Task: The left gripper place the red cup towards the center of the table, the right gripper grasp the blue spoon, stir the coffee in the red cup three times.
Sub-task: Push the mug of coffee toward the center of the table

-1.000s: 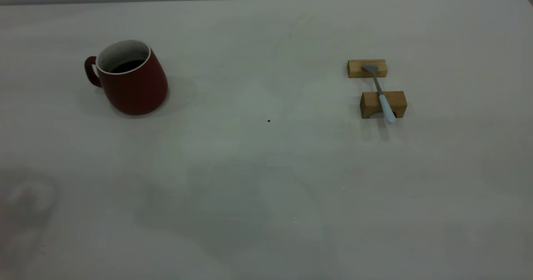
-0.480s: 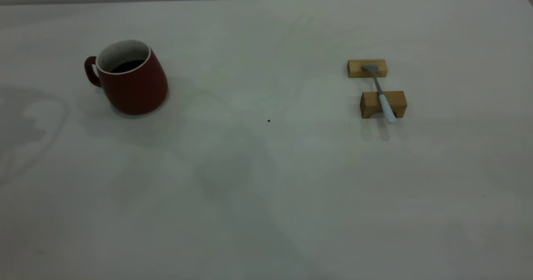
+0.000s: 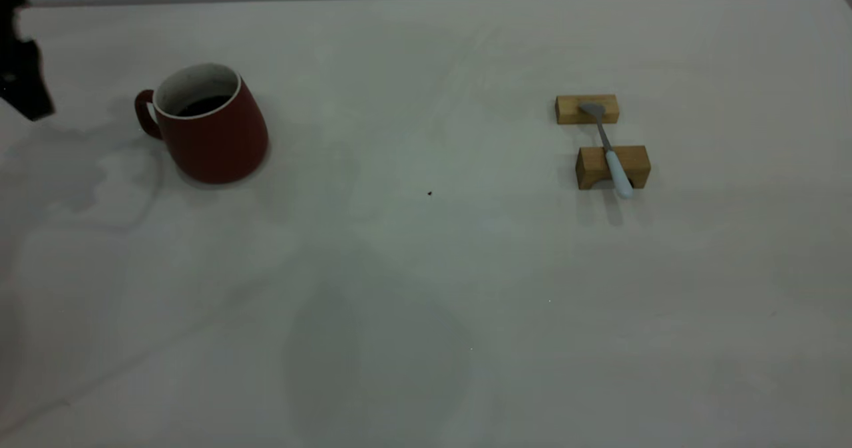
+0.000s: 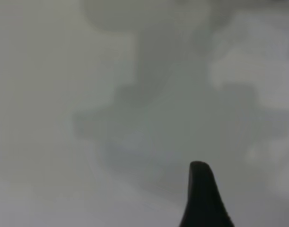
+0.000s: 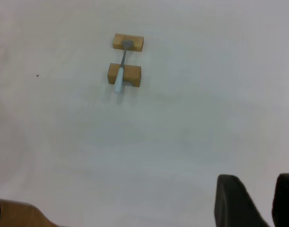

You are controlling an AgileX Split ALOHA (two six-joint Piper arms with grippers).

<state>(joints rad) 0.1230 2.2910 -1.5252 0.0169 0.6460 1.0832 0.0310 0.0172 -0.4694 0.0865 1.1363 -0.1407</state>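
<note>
Cup [image 3: 210,128] upright on table [image 3: 426,288], left side, handle pointing toward the left edge. Coffee [image 3: 203,106] visible inside as dark surface. Not yet at center.

Left gripper [image 3: 23,75] at far left edge of exterior view, only partly in frame, well left of cup handle, not touching cup. Nothing between its jaws that can be seen. Left wrist view: just 1 dark fingertip [image 4: 203,196] over bare table, cup not in view. Jaw state: open.

Spoon [image 3: 609,152] on right side, resting across 2 wooden blocks [image 3: 612,166]: bowl on far block, pale blue handle over near block, handle end sticking out past it. Well apart from cup.

Right gripper [image 5: 258,198] outside exterior view. Right wrist view: 2 fingertips with a gap between, jaws apart, holding nothing. Spoon [image 5: 120,75] and blocks [image 5: 125,74] far from those fingers, no contact.
</note>
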